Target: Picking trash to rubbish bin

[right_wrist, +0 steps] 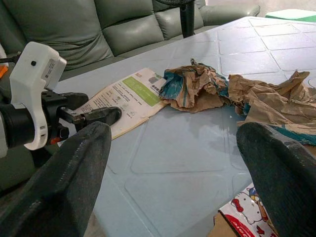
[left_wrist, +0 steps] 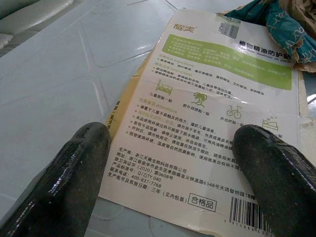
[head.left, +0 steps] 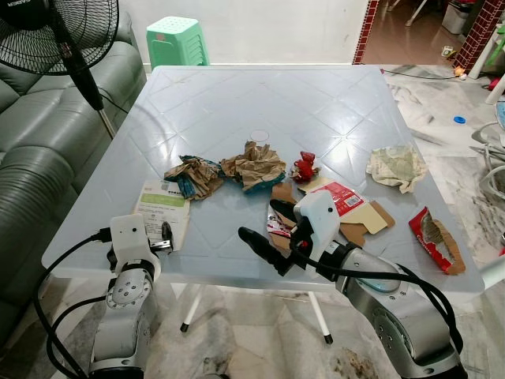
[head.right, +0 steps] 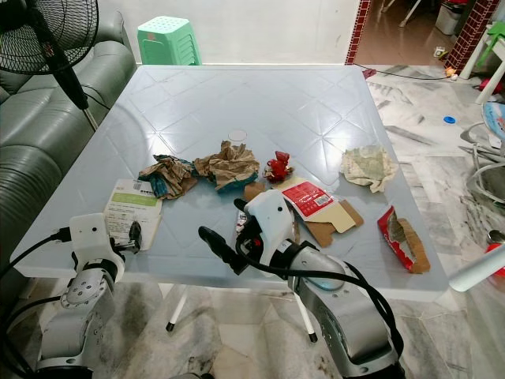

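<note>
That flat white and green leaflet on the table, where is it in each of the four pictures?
Left eye: leaflet at the near left table edge, by the left gripper.
Right eye: same spot.
Left wrist: close up, between the two black fingers.
Right wrist: left of centre.
Shared landmark: the teal and brown crumpled paper beside it.

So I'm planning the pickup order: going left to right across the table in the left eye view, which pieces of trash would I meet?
White and green packet → teal and brown crumpled paper → brown crumpled paper → Hello Kitty cardboard piece → red wrapper → flattened red and yellow cardboard → pale crumpled paper → torn red box.
</note>
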`<state>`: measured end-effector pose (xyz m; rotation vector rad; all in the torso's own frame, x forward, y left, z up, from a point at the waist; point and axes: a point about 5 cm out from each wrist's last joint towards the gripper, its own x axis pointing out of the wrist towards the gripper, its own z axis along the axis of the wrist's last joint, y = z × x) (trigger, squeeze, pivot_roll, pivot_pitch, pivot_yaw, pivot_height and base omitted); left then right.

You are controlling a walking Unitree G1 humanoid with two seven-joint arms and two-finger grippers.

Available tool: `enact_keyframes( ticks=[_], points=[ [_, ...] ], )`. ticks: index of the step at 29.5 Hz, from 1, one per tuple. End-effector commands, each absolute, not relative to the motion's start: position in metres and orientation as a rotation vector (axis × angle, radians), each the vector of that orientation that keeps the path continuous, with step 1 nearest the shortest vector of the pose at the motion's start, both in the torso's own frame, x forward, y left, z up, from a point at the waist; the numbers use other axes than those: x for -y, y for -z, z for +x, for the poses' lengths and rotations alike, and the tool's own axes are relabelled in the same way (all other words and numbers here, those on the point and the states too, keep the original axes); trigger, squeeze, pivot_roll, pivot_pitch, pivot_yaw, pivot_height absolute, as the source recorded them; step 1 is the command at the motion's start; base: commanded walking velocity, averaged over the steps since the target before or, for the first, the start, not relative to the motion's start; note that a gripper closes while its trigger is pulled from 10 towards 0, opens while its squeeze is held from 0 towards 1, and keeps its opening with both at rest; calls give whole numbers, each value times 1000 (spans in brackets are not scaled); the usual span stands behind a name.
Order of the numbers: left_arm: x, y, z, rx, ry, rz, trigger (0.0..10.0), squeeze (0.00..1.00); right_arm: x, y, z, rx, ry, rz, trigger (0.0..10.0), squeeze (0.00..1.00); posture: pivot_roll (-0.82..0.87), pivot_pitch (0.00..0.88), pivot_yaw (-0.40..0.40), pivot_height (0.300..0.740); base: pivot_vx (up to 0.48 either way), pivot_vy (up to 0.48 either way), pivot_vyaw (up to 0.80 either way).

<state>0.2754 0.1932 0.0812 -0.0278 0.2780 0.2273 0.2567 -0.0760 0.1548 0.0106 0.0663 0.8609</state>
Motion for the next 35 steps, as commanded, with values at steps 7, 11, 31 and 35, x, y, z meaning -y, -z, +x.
enact_keyframes(
  ticks=[7, 11, 31, 35],
  points=[
    [-189, -70, 270, -342, -214, -21, 10000, 0, 74, -159, 254, -54, -877, 9, 10000, 0, -64, 78, 10, 740, 0, 0, 0],
    [-189, -70, 269, -344, -213, -19, 10000, 0, 74, -159, 254, -55, -879, 10, 10000, 0, -65, 80, 10, 740, 0, 0, 0],
    [-188, -71, 269, -347, -212, -17, 10000, 0, 74, -159, 254, -56, -881, 12, 10000, 0, -65, 79, 10, 740, 0, 0, 0],
    [-188, -71, 269, -347, -212, -18, 10000, 0, 74, -159, 254, -55, -882, 11, 10000, 0, -64, 80, 10, 740, 0, 0, 0]
  ],
)
